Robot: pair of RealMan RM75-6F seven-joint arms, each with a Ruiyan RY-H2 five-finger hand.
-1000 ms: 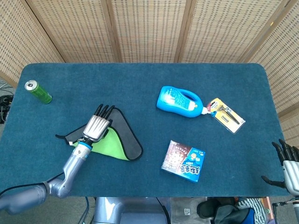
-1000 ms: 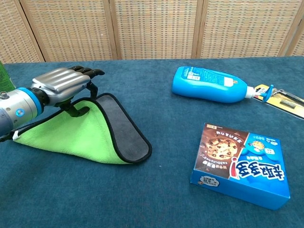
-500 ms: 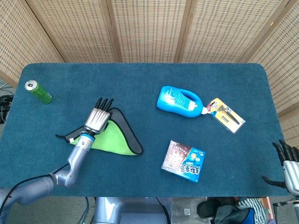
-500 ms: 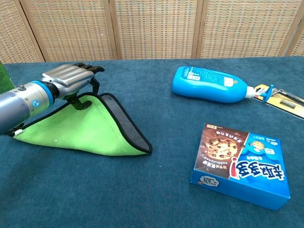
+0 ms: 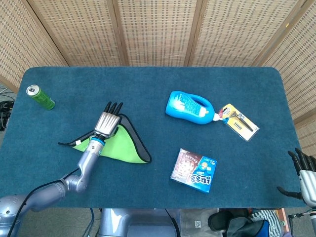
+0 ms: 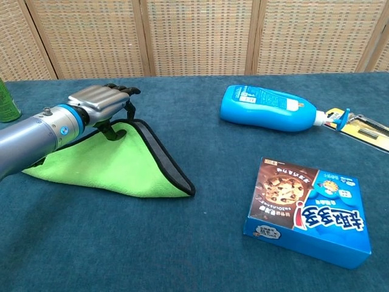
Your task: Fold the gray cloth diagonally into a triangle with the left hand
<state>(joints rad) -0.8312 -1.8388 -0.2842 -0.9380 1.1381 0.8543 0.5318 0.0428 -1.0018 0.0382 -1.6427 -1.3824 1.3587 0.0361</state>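
The gray cloth (image 5: 129, 144) lies left of the table's middle, folded over into a triangle with its green underside (image 6: 100, 165) facing up and a gray, black-edged strip (image 6: 163, 159) showing along the right side. My left hand (image 5: 108, 123) is over the triangle's far corner. Its fingers reach forward and its thumb points down onto the green layer (image 6: 113, 129), pinching the folded-over corner. My right hand (image 5: 305, 174) hangs off the table's near right corner, fingers apart and holding nothing.
A green can (image 5: 40, 97) lies at the far left. A blue bottle (image 5: 190, 107) and a carded tool pack (image 5: 238, 121) lie right of centre. A cookie box (image 5: 194, 170) sits near the front edge. The table (image 5: 148, 84) has a blue cover.
My left hand carried the cloth's corner away from me and lowered it. The green flap now lies flatter, and the gray strip on the right has narrowed. The right hand has not moved.
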